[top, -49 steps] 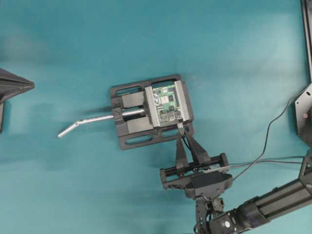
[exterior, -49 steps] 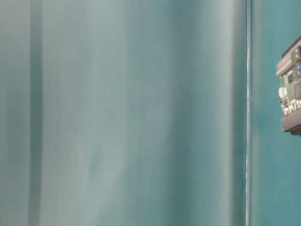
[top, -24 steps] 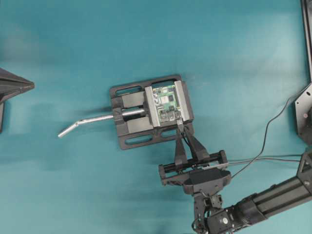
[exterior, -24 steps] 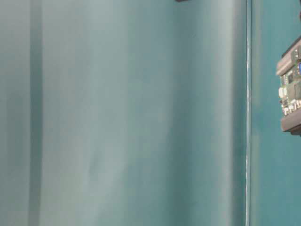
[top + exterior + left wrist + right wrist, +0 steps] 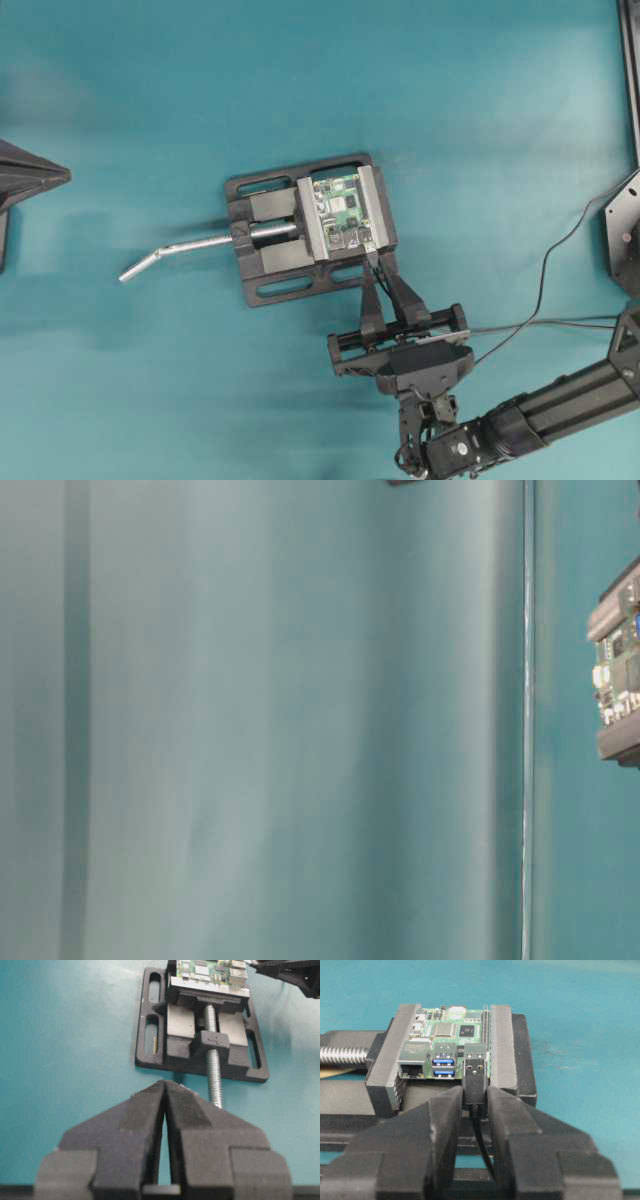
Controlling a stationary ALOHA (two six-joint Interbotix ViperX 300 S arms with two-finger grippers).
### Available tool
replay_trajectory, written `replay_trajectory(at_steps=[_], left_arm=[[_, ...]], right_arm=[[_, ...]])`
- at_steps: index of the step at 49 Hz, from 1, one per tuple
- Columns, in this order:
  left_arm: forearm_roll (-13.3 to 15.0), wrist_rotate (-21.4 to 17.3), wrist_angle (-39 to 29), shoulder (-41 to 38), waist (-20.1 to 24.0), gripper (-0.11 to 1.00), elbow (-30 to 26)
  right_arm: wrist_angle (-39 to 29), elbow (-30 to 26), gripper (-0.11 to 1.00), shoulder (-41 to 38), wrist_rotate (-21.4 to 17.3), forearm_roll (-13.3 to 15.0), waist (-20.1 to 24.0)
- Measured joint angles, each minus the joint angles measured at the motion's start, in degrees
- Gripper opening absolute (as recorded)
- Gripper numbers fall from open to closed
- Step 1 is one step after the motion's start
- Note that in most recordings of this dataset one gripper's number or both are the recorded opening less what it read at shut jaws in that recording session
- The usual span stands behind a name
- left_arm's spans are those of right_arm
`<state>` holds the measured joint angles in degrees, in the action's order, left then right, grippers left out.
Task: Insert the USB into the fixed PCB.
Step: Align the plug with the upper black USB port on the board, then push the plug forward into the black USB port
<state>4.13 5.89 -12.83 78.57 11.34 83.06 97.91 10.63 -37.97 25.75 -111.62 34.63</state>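
The fixed PCB point(image 5: 340, 212) is a small green board clamped in a black vise point(image 5: 270, 250); it also shows in the right wrist view point(image 5: 450, 1030) and at the table-level view's right edge point(image 5: 620, 670). My right gripper point(image 5: 475, 1092) is shut on the USB point(image 5: 475, 1082), a dark plug. Its silvery tip sits at the mouth of the rightmost port, beside the blue ports point(image 5: 443, 1062); how deep it sits I cannot tell. Seen from overhead, the right gripper point(image 5: 372, 262) is at the board's near edge. My left gripper point(image 5: 164, 1085) is shut and empty, well back from the vise.
The vise's silver handle point(image 5: 185, 248) sticks out left, and its threaded screw point(image 5: 214, 1067) points toward the left gripper. The USB's thin black cable point(image 5: 545, 285) trails right from the right gripper. A dark part of the left arm point(image 5: 30, 178) is at the left edge.
My right gripper has edged slightly toward the PCB with the plug in it. The left arm has not moved.
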Motion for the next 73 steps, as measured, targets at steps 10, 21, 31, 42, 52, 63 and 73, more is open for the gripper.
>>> replay_trajectory(at_steps=[10, 21, 31, 42, 52, 63, 73], left_arm=[[0.0, 0.09, 0.0, 0.09, 0.09, 0.0, 0.0], [-0.09, 0.09, 0.0, 0.09, 0.09, 0.0, 0.0], [0.0, 0.09, 0.0, 0.09, 0.09, 0.0, 0.0], [0.0, 0.09, 0.0, 0.09, 0.09, 0.0, 0.0], [-0.09, 0.09, 0.0, 0.09, 0.09, 0.0, 0.0], [-0.09, 0.0, 0.0, 0.09, 0.09, 0.0, 0.0], [-0.09, 0.09, 0.0, 0.09, 0.0, 0.0, 0.0]], right_arm=[[-0.79, 0.0, 0.2, 0.09, 0.0, 0.09, -0.09], [-0.88, 0.18, 0.2, 0.0, 0.0, 0.09, -0.09], [-0.88, 0.18, 0.2, 0.0, -0.09, 0.09, -0.18], [-0.79, 0.18, 0.2, 0.62, 0.0, 0.0, -0.53], [-0.79, 0.18, 0.2, 0.7, 0.0, 0.0, -0.53], [-0.53, 0.18, 0.2, 0.88, 0.09, 0.09, -0.53], [-0.35, 0.18, 0.2, 1.32, 0.09, 0.44, -0.62]])
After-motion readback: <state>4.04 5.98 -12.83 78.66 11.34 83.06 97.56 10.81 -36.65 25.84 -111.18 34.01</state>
